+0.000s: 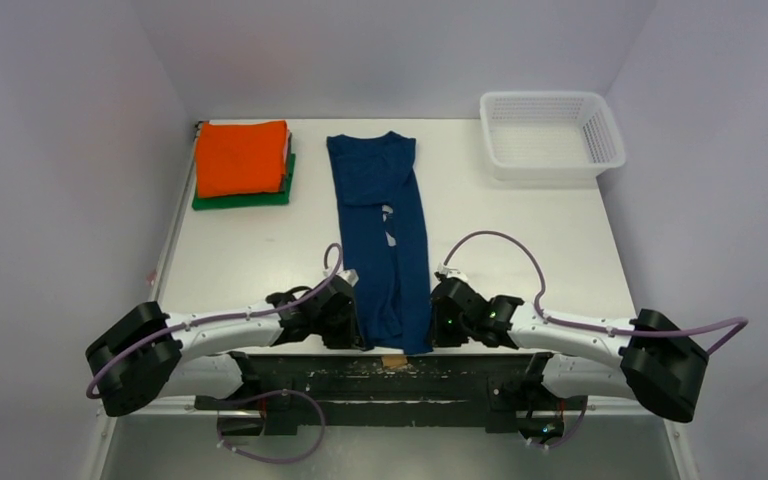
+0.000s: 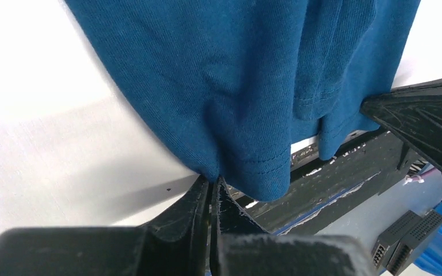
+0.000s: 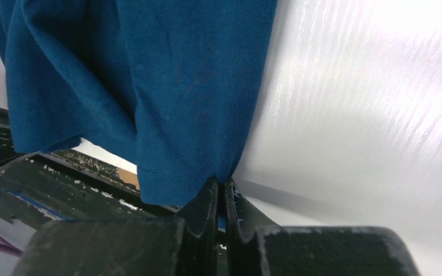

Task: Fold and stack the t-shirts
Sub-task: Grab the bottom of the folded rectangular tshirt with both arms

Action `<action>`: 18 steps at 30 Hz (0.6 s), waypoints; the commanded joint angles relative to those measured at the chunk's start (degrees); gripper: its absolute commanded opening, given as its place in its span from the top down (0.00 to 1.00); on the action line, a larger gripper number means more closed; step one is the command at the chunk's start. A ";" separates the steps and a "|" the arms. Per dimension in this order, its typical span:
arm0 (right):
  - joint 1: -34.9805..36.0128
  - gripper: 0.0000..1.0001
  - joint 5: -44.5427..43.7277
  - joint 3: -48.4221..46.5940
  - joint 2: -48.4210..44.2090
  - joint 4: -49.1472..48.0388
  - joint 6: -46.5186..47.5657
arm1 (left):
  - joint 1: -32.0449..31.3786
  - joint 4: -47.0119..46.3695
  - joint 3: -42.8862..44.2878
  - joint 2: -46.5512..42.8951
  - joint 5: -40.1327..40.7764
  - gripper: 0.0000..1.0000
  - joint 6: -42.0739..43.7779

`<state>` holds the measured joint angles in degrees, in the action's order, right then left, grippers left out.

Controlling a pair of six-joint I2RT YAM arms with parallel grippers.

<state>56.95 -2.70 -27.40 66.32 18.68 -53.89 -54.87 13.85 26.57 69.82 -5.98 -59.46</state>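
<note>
Left hand (image 1: 356, 335) and right hand (image 1: 431, 330) each pinched a hem corner of the navy t-shirt (image 1: 378, 215) at 6 o'clock; it lay folded lengthwise toward 12 on the worktop (image 1: 520, 240).

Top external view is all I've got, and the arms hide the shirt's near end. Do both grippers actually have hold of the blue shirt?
Observer: The left wrist camera shows the left gripper shut on the blue shirt at its side edge, just above the stitched hem.
Operator: And the other side?
Observer: The right gripper is shut on the opposite edge, also by the hem.
Operator: Is the hem lying flat on the table?
Observer: No, it hangs past the near edge of the table, over the black frame.
</note>
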 commanded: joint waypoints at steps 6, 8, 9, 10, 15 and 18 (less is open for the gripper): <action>-0.05 1.00 0.88 2.00 -6.95 7.05 0.19 | -0.99 10.40 -4.34 -9.20 5.79 1.00 -1.27; 0.00 1.00 2.36 2.56 -9.55 7.84 0.31 | -1.31 14.34 -4.72 -12.63 5.67 1.00 -1.23; 0.05 1.00 3.58 3.06 -10.81 7.55 0.50 | -1.55 15.60 -4.80 -14.43 5.13 1.00 -1.07; 0.05 1.00 5.17 3.54 -11.85 6.98 0.72 | -1.82 16.19 -5.21 -16.16 4.31 1.00 -0.83; 0.18 1.00 10.15 4.83 -12.41 2.28 1.37 | -2.60 14.65 -5.22 -22.30 0.95 1.00 0.19; 0.18 1.00 8.63 2.61 -11.22 2.18 2.12 | -2.61 12.72 -4.47 -24.15 1.42 1.00 1.22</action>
<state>56.95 4.47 -22.92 54.39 22.83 -53.30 -57.14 27.90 21.04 47.86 -3.57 -60.23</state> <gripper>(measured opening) 0.011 0.012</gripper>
